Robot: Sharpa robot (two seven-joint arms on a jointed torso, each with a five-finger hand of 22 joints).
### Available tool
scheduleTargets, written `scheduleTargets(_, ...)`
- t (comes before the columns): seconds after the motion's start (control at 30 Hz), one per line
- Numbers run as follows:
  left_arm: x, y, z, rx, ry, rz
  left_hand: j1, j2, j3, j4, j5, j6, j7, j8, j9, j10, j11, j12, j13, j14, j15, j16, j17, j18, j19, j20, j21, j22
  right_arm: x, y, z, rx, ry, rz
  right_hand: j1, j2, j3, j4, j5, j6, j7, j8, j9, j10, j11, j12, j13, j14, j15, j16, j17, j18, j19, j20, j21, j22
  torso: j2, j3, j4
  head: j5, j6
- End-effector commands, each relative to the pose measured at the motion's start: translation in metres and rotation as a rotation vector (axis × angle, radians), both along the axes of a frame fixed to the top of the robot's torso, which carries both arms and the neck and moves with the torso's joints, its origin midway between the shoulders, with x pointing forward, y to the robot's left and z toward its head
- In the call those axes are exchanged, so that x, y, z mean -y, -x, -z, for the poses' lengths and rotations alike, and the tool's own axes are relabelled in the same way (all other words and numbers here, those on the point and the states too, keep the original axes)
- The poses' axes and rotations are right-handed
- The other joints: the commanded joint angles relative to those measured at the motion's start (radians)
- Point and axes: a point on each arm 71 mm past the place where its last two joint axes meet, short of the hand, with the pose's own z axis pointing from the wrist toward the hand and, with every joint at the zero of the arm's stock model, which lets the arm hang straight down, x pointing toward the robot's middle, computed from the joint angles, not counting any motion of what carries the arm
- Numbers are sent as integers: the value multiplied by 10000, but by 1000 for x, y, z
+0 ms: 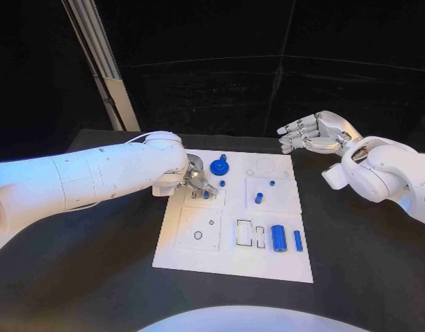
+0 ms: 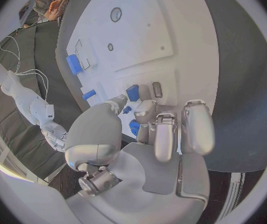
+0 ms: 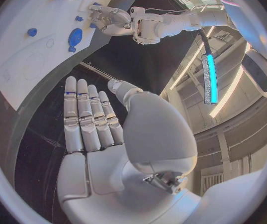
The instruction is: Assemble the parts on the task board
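i've got the left robot hand (image 1: pixel 194 181) down over the far-left part of the task board (image 1: pixel 204 257), fingertips bunched around a small blue part (image 2: pixel 133 128). it looks pinched there, though i can't tell whether the piece is lifted or already standing in its seat. to do this step well i'd keep the wrist steady, hold the part upright over its hole, and press straight down gently rather than sideways, so it doesn't tip or nudge the blue knob (image 1: pixel 219 166) just beyond it. the forearm reaches in low from the left, palm turned down toward the board. the right robot hand (image 1: pixel 311 133) hovers released past the board's far-right corner, above the tabletop (image 1: pixel 72 277), fingers loosely apart, grasping nothing. two blue cylinders (image 1: pixel 287 238) lie near the board's near-right edge, waiting.
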Motion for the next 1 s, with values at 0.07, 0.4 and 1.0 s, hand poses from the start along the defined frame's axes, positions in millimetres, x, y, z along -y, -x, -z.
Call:
scheduleTargets(0.07,-2,0,-5,183,729,-351,-153,-56,-595,12,-277,-80,47,-89,7,-117,9,-172,-271,1052,-49,62,2634,-12,-66,-33,-143,-240,0,-1,-1,28,-51,-84,-95,10,-20,-34,19,-89,18,-47,-6,-52,9,-1,-10,-79,29,-66,-16,-28,10,67,-36,-16,-4,-10,5,-27,18)
scheduleTargets(0.4,-5,-10,-37,355,1799,-813,522,227,-1774,9,-510,-1375,536,-945,-431,-693,407,-590,-963,1052,249,62,2634,105,-350,183,-658,-916,-1,-3,0,9,-51,-89,-95,10,-20,-34,19,-89,18,-47,-6,-52,9,-1,-10,-79,29,-66,-16,-28,10,67,-36,-16,5,4,-3,-51,52)
scheduleTargets(1.0,-29,-45,-56,413,1033,-904,1725,781,-2596,-88,-499,-1351,723,-1324,-1027,-785,582,-471,-1008,1052,420,62,2634,160,-391,406,-802,-1043,-3,-4,1,-14,-54,-111,-113,18,-24,-32,15,-98,21,-46,-6,-60,12,1,-9,-89,33,-65,-16,-27,10,73,-48,-23,15,-5,8,-57,116)
